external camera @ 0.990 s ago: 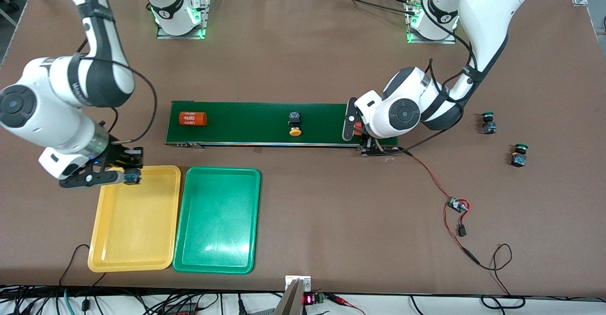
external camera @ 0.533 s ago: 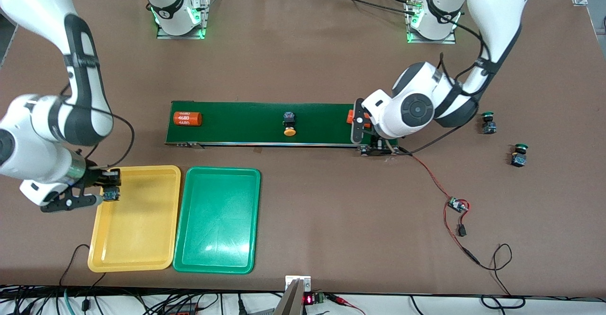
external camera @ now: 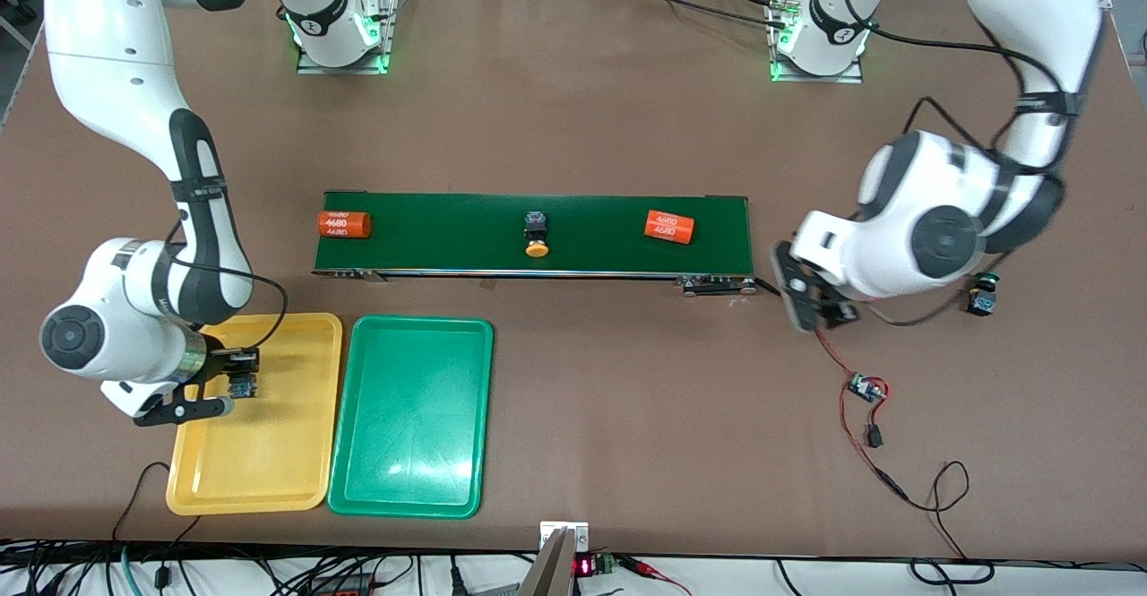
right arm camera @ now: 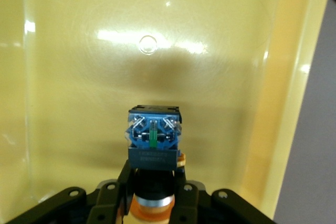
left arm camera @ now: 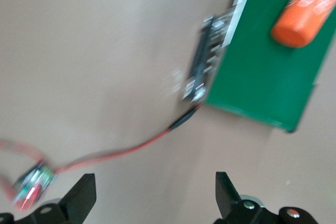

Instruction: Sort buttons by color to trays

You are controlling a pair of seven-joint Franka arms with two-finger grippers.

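So, front view first: the right gripper (external camera: 235,387) is hanging over the yellow tray (external camera: 260,479), near the corner at the right arm's end, and its jaws are clamping a button (external camera: 242,388) with a blue-and-black body. The green tray (external camera: 412,488) is sitting just beside the yellow one, toward the left arm's end. The left gripper (external camera: 806,296) is hovering over bare bench (external camera: 573,112) just off the end of the conveyor belt (external camera: 448,237), jaws spread wide and gripping nothing. On the belt, well away from both sets of jaws, a yellow-capped button (external camera: 536,237) is lying between two orange cylinders (external camera: 344,223) (external camera: 669,227). A green-capped button (external camera: 983,296) is peeking out beside the left arm's wrist.

Left wrist view: the open fingers (left arm camera: 79,200) are framing bare bench, with the red wire (left arm camera: 121,150) and small circuit board (left arm camera: 32,187) below them, and the belt's end plus one orange cylinder (left arm camera: 307,9) farther off.

Right wrist view: the jaws are pinching the button (right arm camera: 153,142) by its cap end, orange showing under the body, blue end pointing down at the yellow tray's floor (right arm camera: 79,77).
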